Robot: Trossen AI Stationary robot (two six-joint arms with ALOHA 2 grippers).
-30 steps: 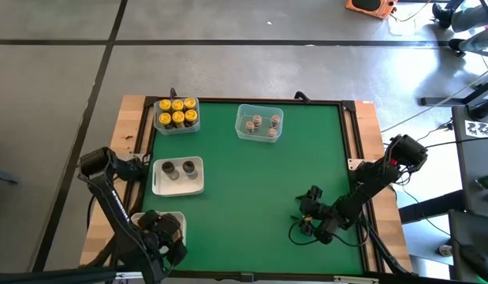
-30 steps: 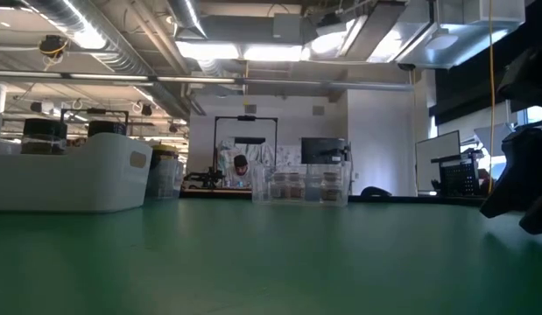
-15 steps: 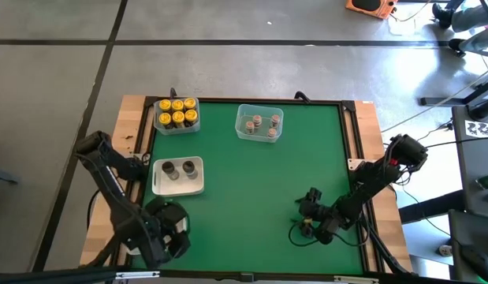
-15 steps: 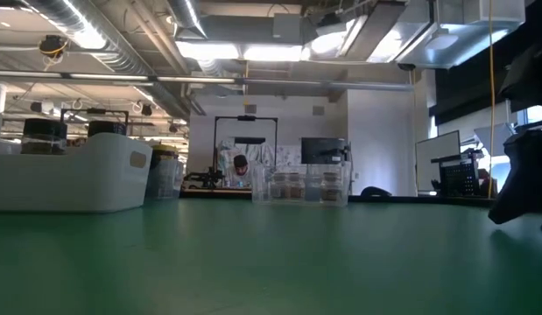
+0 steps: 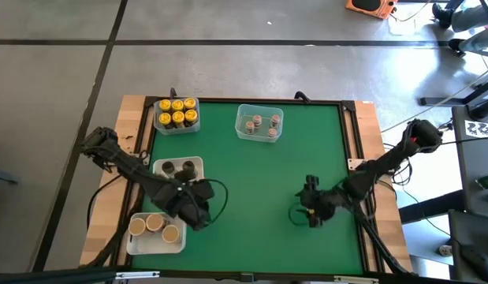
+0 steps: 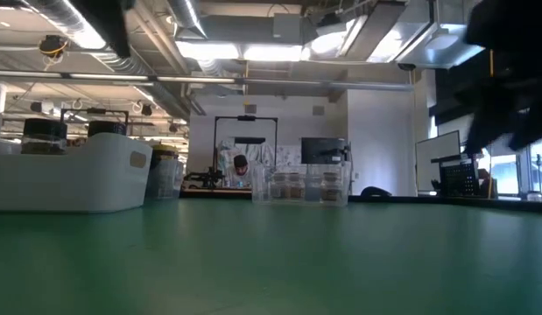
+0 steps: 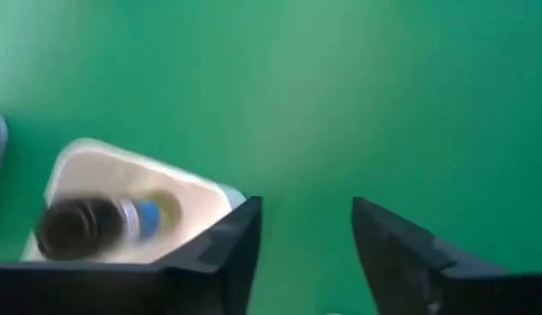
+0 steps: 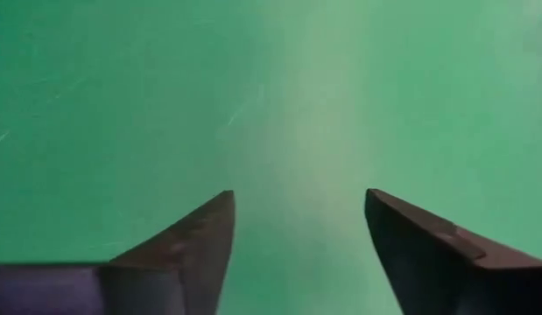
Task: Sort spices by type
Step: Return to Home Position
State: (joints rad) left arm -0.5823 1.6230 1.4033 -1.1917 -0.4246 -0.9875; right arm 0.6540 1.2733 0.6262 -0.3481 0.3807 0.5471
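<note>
High view: landmark is the white tray (image 5: 198, 188) holding the dark-lid jars (image 5: 168, 167), count 2, with the left arm across its near edge. Yellow-lid jars (image 5: 177, 111), count 6, sit in a clear tub (image 5: 158, 126) just beyond that tray. Grey-pink-lid jars (image 5: 257, 121), count 4, sit in a second clear tub (image 5: 242, 110) beyond and right of it. Tan-lid jars (image 5: 154, 223), count 3, sit in another white tray (image 5: 133, 246) on its near side. I see no jar loose on the counter (image 5: 259, 181). Left tool (image 5: 198, 211) hangs just near-right of the landmark tray; right tool (image 5: 309, 207) is well to its right. Low view: a white tray (image 6: 69, 175) shows two dark jar tops over its rim, tubs sit farther back, and the arms are only dark blurs up top. Left wrist view: fingers (image 7: 227, 254) spread, nothing between them, one dark-lid jar lying in frame inside a tray. Right wrist view: fingers (image 8: 179, 254) spread over bare green, also empty. Handling guess: jars are light, rigid, smooth-sided, so likely slippery and easy to tip. Best grip is from above, across the lid or shoulder, since packed neighbours block the sides.
</note>
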